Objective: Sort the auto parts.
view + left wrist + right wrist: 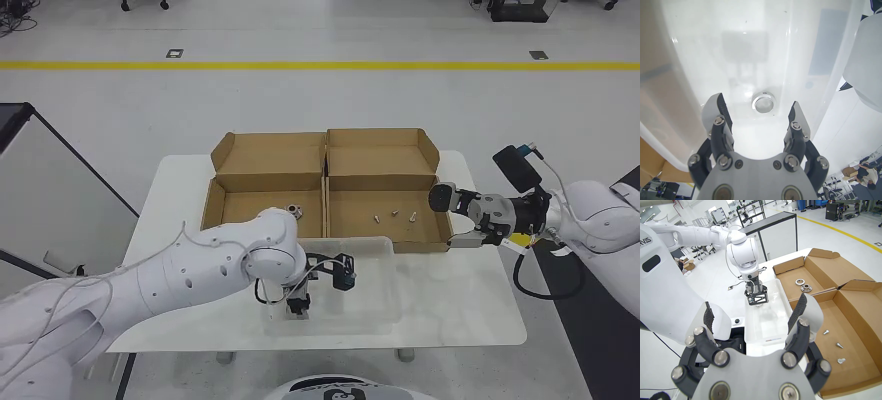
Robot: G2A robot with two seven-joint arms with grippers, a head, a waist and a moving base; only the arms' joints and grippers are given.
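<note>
Just beyond the left gripper's [758,110] spread-apart fingertips, on the white tray's [696,66] floor, lies a metal collar ring [763,102], likely dense, rigid and slick, best pinched across its outer rim.

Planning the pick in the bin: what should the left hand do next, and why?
Probably lower the left hand toward the white bin's floor. It is open, and the metal ring lies loose there, roughly centred between the two fingers, so descending should bracket it for closing.

Three bolts [826,332], two rings [799,282], one flange [806,288], two boxes [853,306], one tray [757,339]
</note>
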